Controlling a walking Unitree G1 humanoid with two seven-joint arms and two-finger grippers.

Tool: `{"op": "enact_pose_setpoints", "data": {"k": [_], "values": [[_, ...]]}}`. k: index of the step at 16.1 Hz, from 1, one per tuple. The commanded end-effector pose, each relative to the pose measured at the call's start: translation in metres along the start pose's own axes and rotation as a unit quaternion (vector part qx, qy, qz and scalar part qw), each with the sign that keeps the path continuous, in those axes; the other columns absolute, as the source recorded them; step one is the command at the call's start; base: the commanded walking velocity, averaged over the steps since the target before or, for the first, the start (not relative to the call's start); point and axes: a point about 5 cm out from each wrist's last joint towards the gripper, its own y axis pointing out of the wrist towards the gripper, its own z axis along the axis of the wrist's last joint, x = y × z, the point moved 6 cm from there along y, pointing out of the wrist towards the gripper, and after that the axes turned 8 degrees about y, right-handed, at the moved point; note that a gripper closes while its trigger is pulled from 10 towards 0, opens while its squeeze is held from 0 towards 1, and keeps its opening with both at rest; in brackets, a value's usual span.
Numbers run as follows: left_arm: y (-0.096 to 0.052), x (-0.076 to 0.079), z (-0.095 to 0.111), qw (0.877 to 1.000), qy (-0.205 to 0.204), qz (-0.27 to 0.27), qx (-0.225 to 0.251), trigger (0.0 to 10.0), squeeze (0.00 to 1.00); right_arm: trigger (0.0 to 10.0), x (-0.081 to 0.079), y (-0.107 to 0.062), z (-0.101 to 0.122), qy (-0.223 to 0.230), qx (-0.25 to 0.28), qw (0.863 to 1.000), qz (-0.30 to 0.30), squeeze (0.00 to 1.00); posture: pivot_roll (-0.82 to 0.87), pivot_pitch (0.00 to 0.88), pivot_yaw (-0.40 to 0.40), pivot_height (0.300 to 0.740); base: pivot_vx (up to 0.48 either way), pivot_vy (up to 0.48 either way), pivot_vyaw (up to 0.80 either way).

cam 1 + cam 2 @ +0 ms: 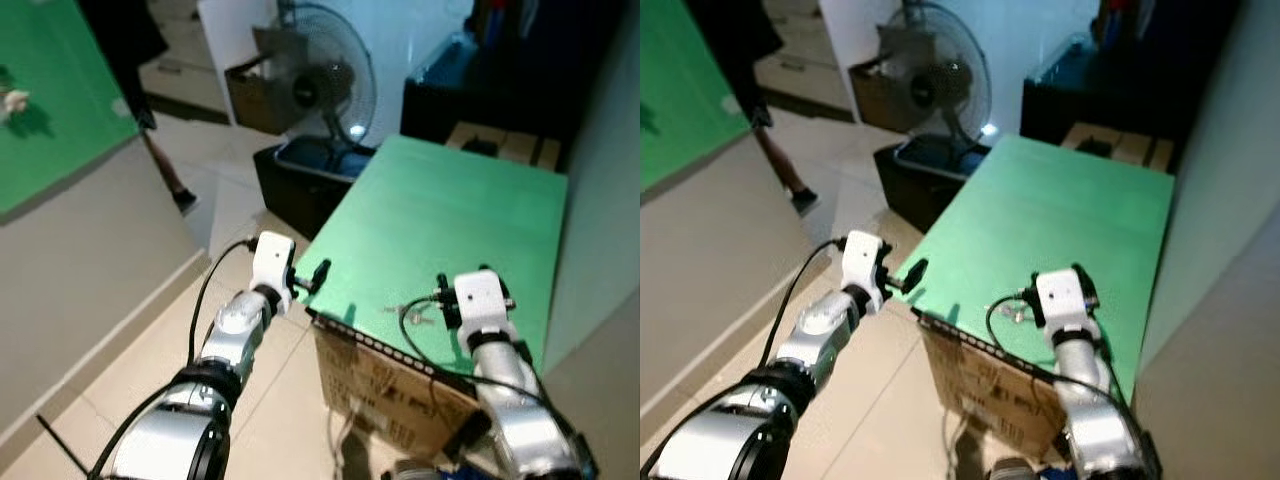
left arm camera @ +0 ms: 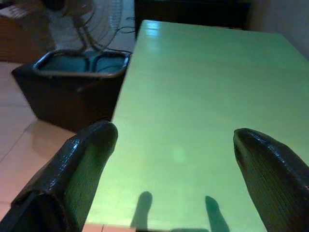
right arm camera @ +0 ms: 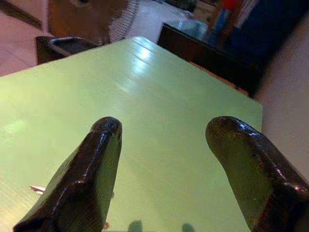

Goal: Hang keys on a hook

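Keys [image 1: 415,312]: small metal cluster on the green surface [image 1: 450,220] near its near edge, just left of the right gripper [image 3: 161,159], fingers spread, holding nothing. Left gripper [image 2: 176,174], also open and empty, at the near-left corner, farther off. Long axis unclear.

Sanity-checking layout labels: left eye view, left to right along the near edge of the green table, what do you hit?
left gripper → keys → right gripper
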Motion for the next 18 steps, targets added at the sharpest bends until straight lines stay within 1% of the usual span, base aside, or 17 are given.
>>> {"op": "enact_pose_setpoints", "data": {"k": [1, 2, 3, 4, 5, 7, 8, 9, 10, 13, 15, 16, 18], "values": [[-0.003, -0.003, -0.004, 1.0, -0.002, 0.013, 0.0, 10.0, 0.0, 10.0, 0.007, 0.006, 0.004, -0.006, 0.003, 1.0, 0.008, 0.0, -0.27, 0.0, 0.037, 0.722, 0.0, 0.0, 0.0], [-0.005, -0.004, -0.006, 1.0, -0.003, 0.018, 0.0, 10.0, 0.0, 10.0, 0.01, 0.009, 0.005, -0.004, 0.003, 1.0, 0.009, 0.0, -0.26, 0.0, 0.035, 0.722, 0.0, 0.0, 0.0], [-0.006, -0.003, -0.008, 1.0, -0.001, 0.018, -0.003, 10.0, 0.0, 10.0, 0.012, 0.011, 0.005, 0.007, 0.001, 1.0, 0.0, 0.0, -0.25, 0.0, 0.047, 0.722, 0.0, 0.0, 0.0], [-0.006, 0.002, -0.009, 1.0, 0.014, 0.005, -0.007, 10.0, 0.0, 10.0, 0.008, 0.011, 0.002, 0.018, -0.003, 1.0, -0.009, 0.0, -0.24, 0.0, 0.059, 0.722, 0.0, 0.0, 0.0], [-0.005, 0.004, -0.009, 1.0, 0.02, 0.0, -0.007, 10.0, 0.0, 10.0, 0.006, 0.01, 0.001, 0.023, -0.004, 1.0, -0.013, 0.0, -0.24, 0.0, 0.07, 0.722, 0.0, 0.0, 0.0], [-0.007, 0.001, -0.008, 1.0, 0.029, -0.008, -0.008, 10.0, 0.0, 10.0, -0.005, 0.009, 0.001, 0.022, -0.001, 1.0, -0.009, 0.0, -0.24, 0.0, 0.1, 0.722, 0.0, 0.0, 0.0], [-0.009, -0.002, -0.009, 1.0, 0.029, -0.008, -0.009, 10.0, 0.0, 10.0, -0.006, 0.01, 0.001, 0.02, -0.001, 1.0, -0.011, 0.0, -0.24, 0.0, 0.112, 0.722, 0.0, 0.0, 0.0], [-0.011, -0.006, -0.011, 0.999, 0.03, -0.009, -0.012, 10.0, 0.0, 10.0, -0.003, 0.013, 0.0, 0.018, -0.002, 1.0, -0.021, 0.0, -0.24, 0.0, 0.133, 0.722, 0.0, 0.0, 0.0], [-0.014, -0.013, -0.013, 0.999, 0.036, -0.012, -0.019, 10.0, 0.0, 10.0, 0.005, 0.019, 0.001, 0.01, -0.005, 0.999, -0.05, 0.0, -0.24, 0.0, 0.156, 0.722, 0.0, 0.0, 0.0], [-0.022, -0.022, -0.022, 0.998, 0.044, -0.018, -0.038, 10.0, 0.0, 10.0, 0.01, 0.029, 0.006, -0.001, -0.008, 0.995, -0.095, 0.0, -0.25, 0.0, 0.207, 0.722, 0.0, 0.0, 0.0], [-0.024, -0.019, -0.026, 0.997, 0.05, -0.032, -0.047, 10.0, 0.0, 10.0, 0.013, 0.034, 0.009, -0.002, -0.009, 0.993, -0.114, 0.0, -0.25, 0.0, 0.224, 0.722, 0.0, 0.0, 0.0], [-0.027, -0.019, -0.027, 0.997, 0.052, -0.042, -0.048, 10.0, 0.0, 10.0, 0.017, 0.038, 0.007, -0.001, -0.018, 0.991, -0.131, 0.0, -0.25, 0.0, 0.234, 0.722, 0.0, 0.0, 0.0], [-0.032, -0.016, -0.03, 0.996, 0.043, -0.053, -0.049, 10.0, 0.0, 10.0, 0.016, 0.04, -0.001, -0.001, -0.031, 0.991, -0.131, 0.0, -0.24, 0.029, 0.24, 0.722, 0.0, 0.0, 0.0]]}}
